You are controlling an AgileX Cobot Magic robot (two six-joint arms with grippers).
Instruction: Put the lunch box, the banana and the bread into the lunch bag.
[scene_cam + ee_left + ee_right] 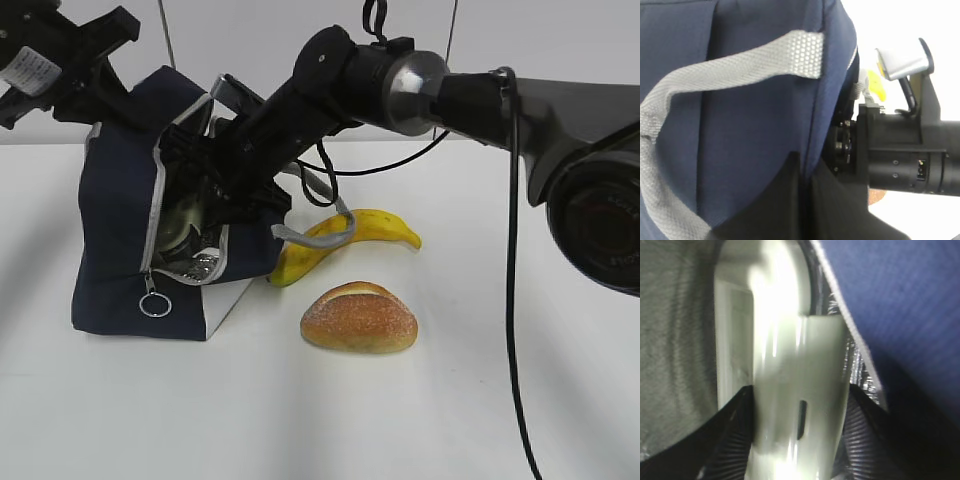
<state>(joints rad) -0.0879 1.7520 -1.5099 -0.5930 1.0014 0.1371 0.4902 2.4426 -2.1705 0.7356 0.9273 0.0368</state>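
The lunch box [795,390], sage-green lid showing, sits clamped in the right gripper [800,430] inside the lunch bag [115,230] (left gripper [800,200] pinched closed on the bag's fabric). Packing's first step; next, I judge, release and withdraw. Banana [380,228] and bread [358,318] wait on the table [300,420].

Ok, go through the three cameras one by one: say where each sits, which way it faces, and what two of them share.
Exterior: in front of the table, looking down at a slant at the lunch bag, banana and bread; both arms show, the right reaching into the bag.
Left wrist: close against the bag's navy side and grey handle; the left gripper is shut on the fabric, the right arm beside it.
Right wrist: inside the bag, on the lunch box between the right gripper's fingers.
Shared: exterior and left wrist both show the bag's outside and the right arm.
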